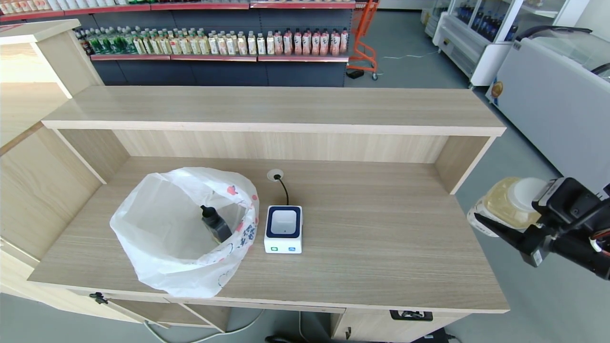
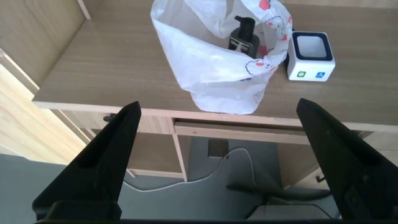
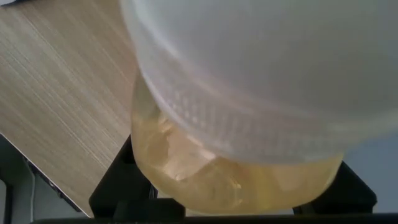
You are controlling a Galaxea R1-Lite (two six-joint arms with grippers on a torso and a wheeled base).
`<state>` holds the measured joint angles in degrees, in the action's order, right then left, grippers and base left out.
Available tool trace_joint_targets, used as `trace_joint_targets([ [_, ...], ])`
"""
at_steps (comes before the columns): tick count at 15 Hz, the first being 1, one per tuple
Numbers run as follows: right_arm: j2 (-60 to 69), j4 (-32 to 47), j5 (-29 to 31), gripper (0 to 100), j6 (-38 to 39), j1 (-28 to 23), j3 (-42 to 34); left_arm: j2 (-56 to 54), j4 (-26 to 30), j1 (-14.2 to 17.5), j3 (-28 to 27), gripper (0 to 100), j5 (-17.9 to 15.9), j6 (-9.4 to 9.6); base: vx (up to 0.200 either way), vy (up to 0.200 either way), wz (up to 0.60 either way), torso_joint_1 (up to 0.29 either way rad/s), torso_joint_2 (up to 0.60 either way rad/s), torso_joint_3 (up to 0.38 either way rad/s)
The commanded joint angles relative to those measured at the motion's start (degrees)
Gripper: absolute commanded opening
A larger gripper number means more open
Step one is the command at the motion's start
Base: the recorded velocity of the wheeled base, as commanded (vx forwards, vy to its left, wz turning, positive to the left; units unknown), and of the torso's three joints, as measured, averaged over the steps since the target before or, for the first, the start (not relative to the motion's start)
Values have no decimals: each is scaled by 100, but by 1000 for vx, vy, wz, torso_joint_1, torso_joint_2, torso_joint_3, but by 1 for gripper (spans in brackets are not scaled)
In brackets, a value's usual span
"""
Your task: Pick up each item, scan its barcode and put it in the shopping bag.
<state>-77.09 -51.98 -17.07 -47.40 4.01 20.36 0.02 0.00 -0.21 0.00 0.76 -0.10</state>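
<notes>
My right gripper [image 1: 500, 220] is clamped on a squat, clear plastic bottle of pale yellow liquid with a broad white cap [image 1: 509, 204]. Its black fingers [image 3: 115, 190] press the bottle's sides, and the bottle lies tilted, cap towards the wrist. Gripper and bottle hang over the grey floor just past the right end of the light wooden checkout counter [image 1: 381, 228], well apart from the scanner.

My left gripper [image 2: 217, 168] stands wide, with nothing between its two black fingers [image 2: 106, 158]. It hovers off the counter's near edge, facing the bag.

On the counter's left half a white plastic shopping bag with red and blue print [image 1: 157, 238] stands open. A black pump bottle [image 1: 217, 225] sits upright inside it.

Just beside the bag, on its right, is a small white box-shaped barcode scanner with a dark blue-framed window [image 1: 283, 228] facing up. Its black cable [image 1: 284, 190] runs back to a round grey grommet [image 1: 275, 175] in the countertop.
</notes>
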Motion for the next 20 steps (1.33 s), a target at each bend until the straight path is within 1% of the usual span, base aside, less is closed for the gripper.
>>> trace_joint_targets([
  [1,63,4,2,0,11,-14,-23,-2,0,3,0,100,4,1,0,0,0,0,0,0],
  [2,116,4,2,0,38,-14,-67,-2,0,3,0,100,4,-17,0,0,0,0,0,0],
  [6,160,4,-51,0,222,21,-76,-2,0,3,0,100,4,-8,0,200,0,1,5,2],
  [10,28,4,-359,0,433,21,3,-2,0,3,0,100,-5,-8,0,200,0,6,0,0],
  [13,-166,4,-464,0,433,21,109,-2,0,3,0,100,-5,-8,0,200,0,2,1,4],
  [18,-702,-5,-772,0,433,21,531,-2,0,3,0,100,-5,10,0,200,0,4,3,3],
  [20,-851,-5,-912,0,424,21,627,-2,0,3,0,100,4,-8,0,0,0,0,0,0],
])
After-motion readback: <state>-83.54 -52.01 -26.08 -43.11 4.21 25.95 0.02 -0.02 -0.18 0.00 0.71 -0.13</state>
